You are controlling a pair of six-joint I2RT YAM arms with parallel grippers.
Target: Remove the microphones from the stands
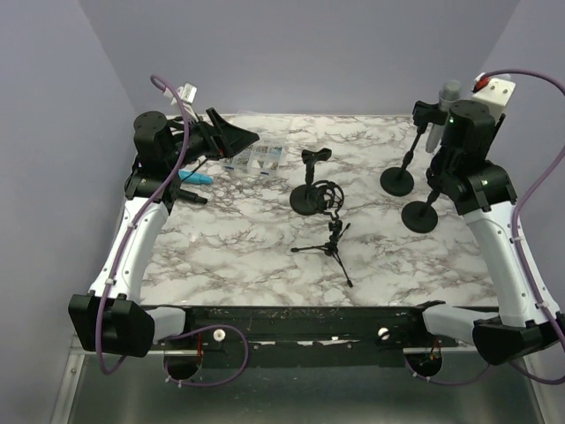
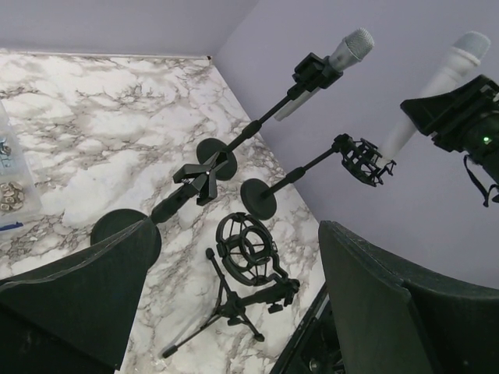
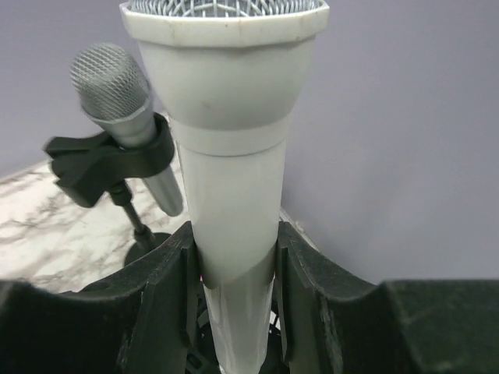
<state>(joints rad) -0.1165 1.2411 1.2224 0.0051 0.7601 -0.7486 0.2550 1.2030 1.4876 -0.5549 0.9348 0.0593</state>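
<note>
White microphone [image 3: 234, 195] clamped by right gripper [image 3: 234, 265] above stand [image 2: 300, 171]; left gripper [image 2: 234, 257] gapes, idle. We fear a snag could tip the stand.

Lavender walls [image 1: 291, 53] around marble table [image 1: 238, 238].

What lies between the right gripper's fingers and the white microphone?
Nothing. The right wrist view shows both fingers of the right gripper pressed straight onto the white microphone.
</note>
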